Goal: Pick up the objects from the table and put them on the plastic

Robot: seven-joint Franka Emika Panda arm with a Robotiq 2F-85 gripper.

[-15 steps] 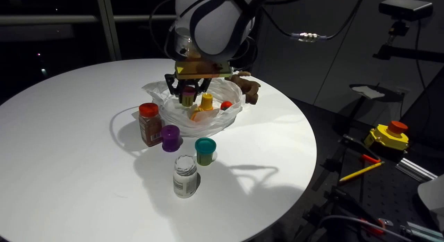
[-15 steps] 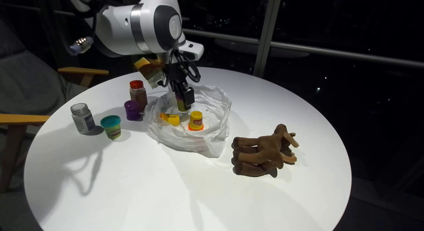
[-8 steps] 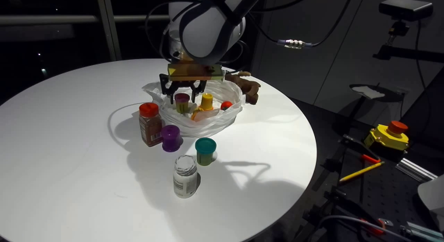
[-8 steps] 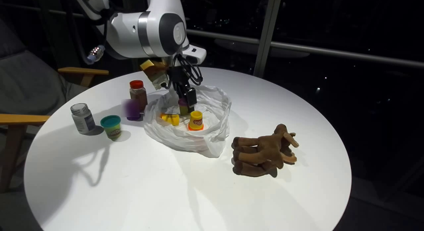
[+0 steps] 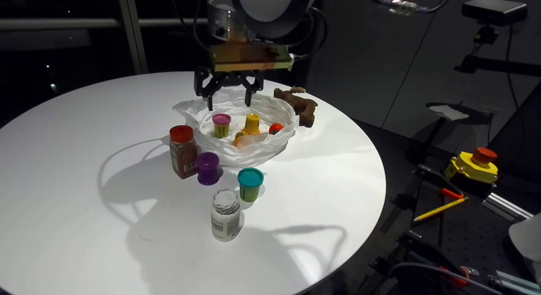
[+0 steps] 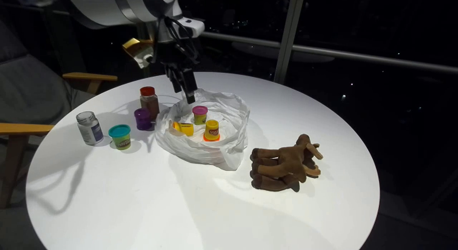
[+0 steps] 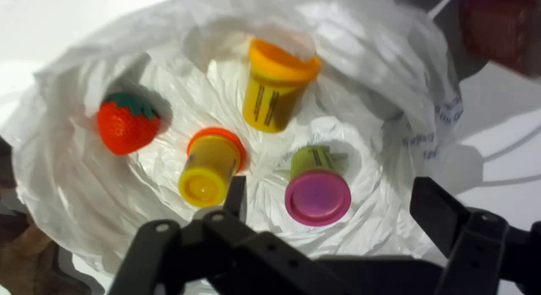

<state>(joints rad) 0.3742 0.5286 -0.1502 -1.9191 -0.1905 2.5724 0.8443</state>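
Dark windows point(image 6: 340, 28) are seen behind a round white table point(image 6: 161, 214), on which a crumpled plastic bag point(image 6: 229, 158) is spread open. Held inside it are an upright pink-lidded tub point(image 6: 200, 115), an upturned yellow tub point(image 6: 212, 129), a second yellow tub point(image 7: 272, 98) lying on its side, and a strawberry point(image 7: 127, 128). Above the bag, the hand point(image 5: 229, 104) is poised with its fingers point(image 7: 437, 214) parted and nothing gripped. Outside the bag, in an exterior view, a white bottle point(image 6: 89, 129) and a teal-lidded tub point(image 6: 121, 137) are set toward the table's left edge, a purple tub point(image 6: 143, 119) and a red-capped jar point(image 6: 150, 103) nearer the bag, and a soft toy point(image 6: 290, 162) toward the right edge. From this layout, the pink-lidded tub's placing is judged finished, and the turn to the next pick is taken as the step in hand. For it, the hand would need to be carried clear of the bag's side, centred over one of the loose things and lowered with its fingers astride it. If the purple tub is chosen, care is called for, since whether the red-capped jar is touched by it cannot be told.
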